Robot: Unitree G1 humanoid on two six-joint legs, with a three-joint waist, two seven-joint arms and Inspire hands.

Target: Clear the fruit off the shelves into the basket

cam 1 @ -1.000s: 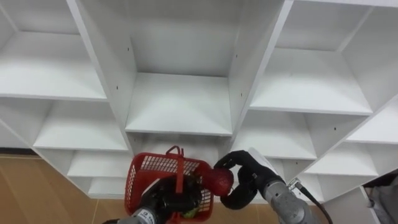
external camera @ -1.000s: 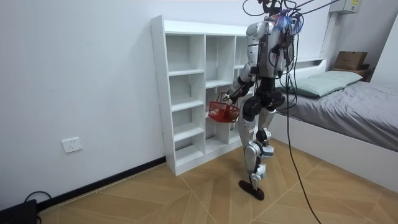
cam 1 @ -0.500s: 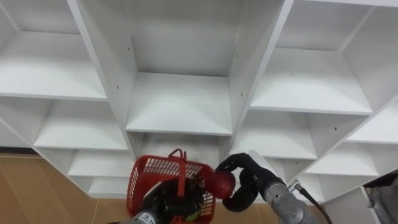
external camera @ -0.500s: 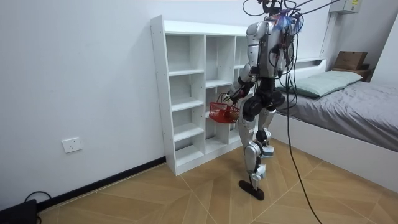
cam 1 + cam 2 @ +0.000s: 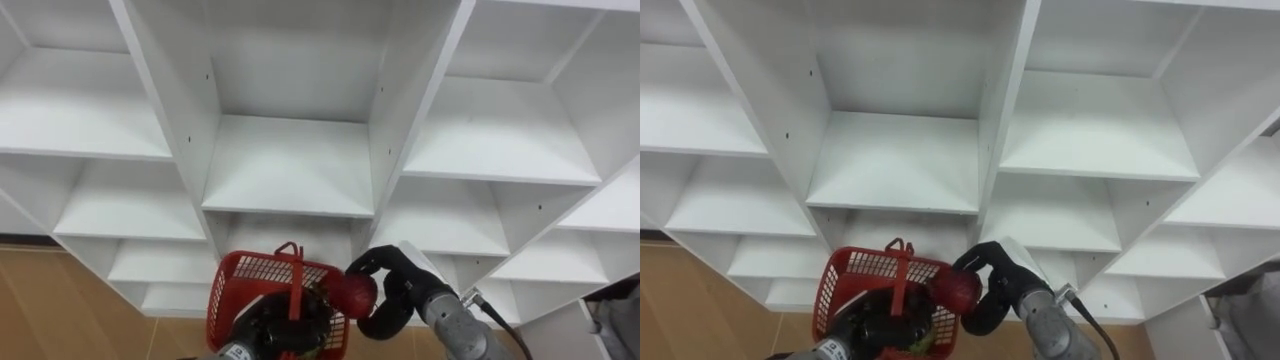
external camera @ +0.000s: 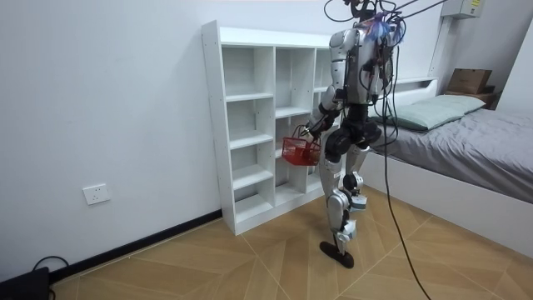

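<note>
A red mesh basket (image 5: 262, 287) hangs low in front of the white closet (image 5: 290, 160), with my left hand (image 5: 272, 326) curled on it from below, by its upright handle (image 5: 295, 283). My right hand (image 5: 400, 285) is shut on a round red fruit (image 5: 352, 293) and holds it against the basket's right rim. In the right eye view the fruit (image 5: 956, 291) overlaps the rim of the basket (image 5: 862, 277). Something greenish (image 5: 926, 340) lies inside the basket. In the room view I stand facing the closet (image 6: 250, 125) with the basket (image 6: 300, 151) at hip height.
The closet's shelves (image 5: 288, 166) in front of me are bare, split by upright white panels (image 5: 170, 110). Wooden floor (image 5: 60, 300) lies at the lower left. A bed (image 6: 466, 133) stands at the room view's right, and a wall socket (image 6: 97, 194) is at its left.
The basket has shifted slightly right, toward the red fruit. The fruit now sits over the basket's right rim. My right hand has barely moved.
</note>
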